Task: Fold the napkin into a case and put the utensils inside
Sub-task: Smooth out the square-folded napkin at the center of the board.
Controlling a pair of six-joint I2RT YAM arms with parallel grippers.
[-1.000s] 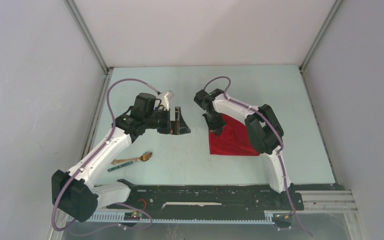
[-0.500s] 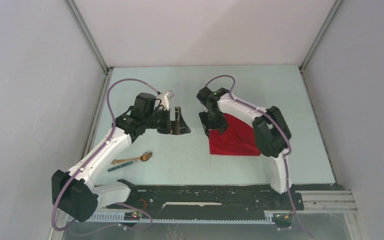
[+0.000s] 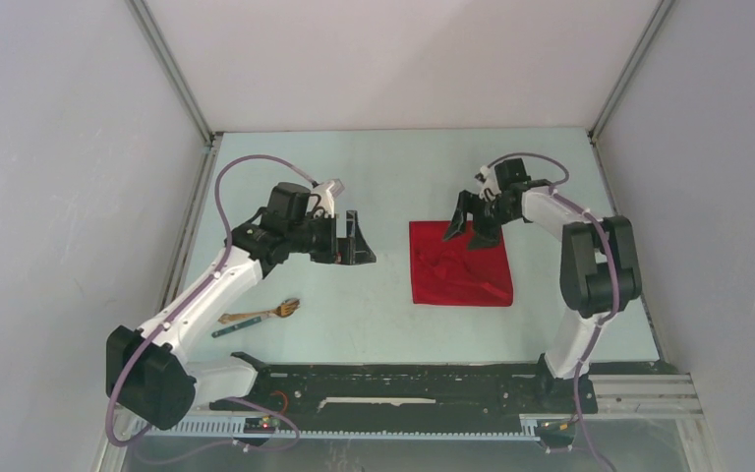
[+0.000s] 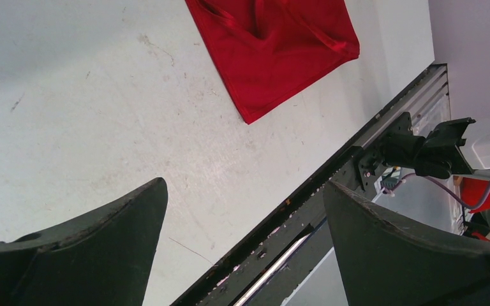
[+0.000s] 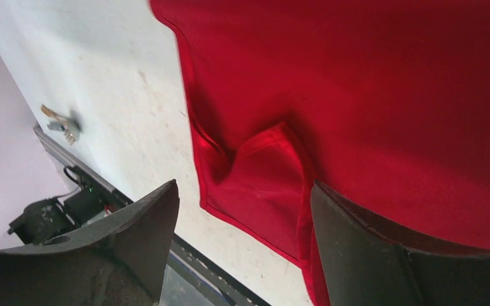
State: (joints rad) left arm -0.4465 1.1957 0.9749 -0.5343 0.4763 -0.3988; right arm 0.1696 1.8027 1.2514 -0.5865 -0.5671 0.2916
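Observation:
The red napkin (image 3: pixel 460 265) lies on the table right of centre, roughly square, with creases and a small folded flap near one corner (image 5: pixel 261 172). My right gripper (image 3: pixel 469 232) hovers at its far edge, open, with only cloth and table showing between the jaws (image 5: pixel 244 186). Out to the left of the napkin (image 4: pixel 274 44), my left gripper (image 3: pixel 359 244) is held above the table, wide open and empty (image 4: pixel 244 185). The utensils lie near the left arm's base: a wooden fork (image 3: pixel 263 313) and a teal stick (image 3: pixel 236 328) beside it.
The black rail (image 3: pixel 403 379) with both arm bases runs along the near edge. Grey walls close in the left, right and back sides. The pale table (image 3: pixel 393 177) stretches between the arms.
My right gripper opened and let go of the napkin, then swung from its left side to its far edge. The napkin now lies uncovered. The left arm barely moved.

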